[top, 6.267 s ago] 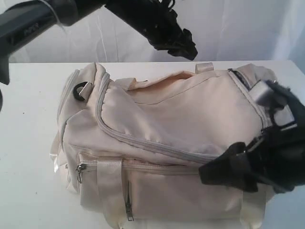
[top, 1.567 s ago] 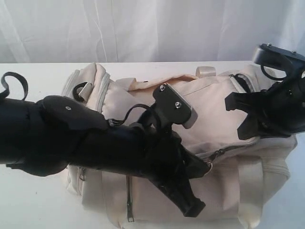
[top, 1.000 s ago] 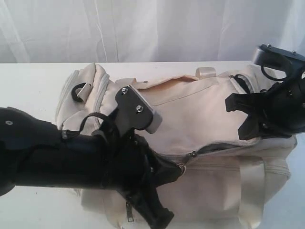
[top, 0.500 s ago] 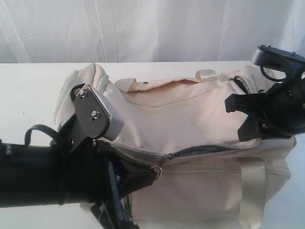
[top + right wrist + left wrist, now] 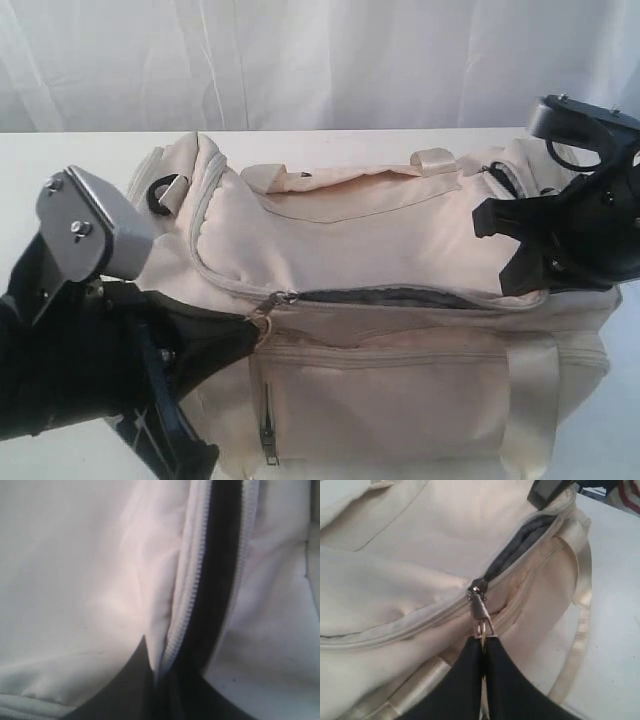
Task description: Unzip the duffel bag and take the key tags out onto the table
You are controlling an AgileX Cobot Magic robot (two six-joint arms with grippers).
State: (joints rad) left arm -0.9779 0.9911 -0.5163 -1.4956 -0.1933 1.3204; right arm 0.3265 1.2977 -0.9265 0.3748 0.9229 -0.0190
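The cream duffel bag (image 5: 380, 240) lies on the white table (image 5: 70, 160). Its top zipper gapes from the right end to the slider (image 5: 283, 297), showing dark grey lining (image 5: 520, 545). My left gripper (image 5: 250, 326) is shut on the metal zipper pull (image 5: 481, 611), pinching its ring (image 5: 482, 630) between the black fingertips (image 5: 465, 680). At the bag's right end my right gripper (image 5: 512, 262) is shut on the fabric edge beside the zipper teeth (image 5: 187, 595), with the dark opening (image 5: 220, 580) alongside. The key tags are hidden.
A white curtain (image 5: 320, 60) hangs behind the table. Webbing handles (image 5: 435, 158) lie on top of the bag, and a front pocket with its own zipper pull (image 5: 267, 430) faces the near edge. Bare tabletop (image 5: 615, 580) runs beside the bag.
My left gripper has drawn the zipper pull leftward along the bag, and the open gap has lengthened. The right gripper has moved and closed on the fabric at the right end.
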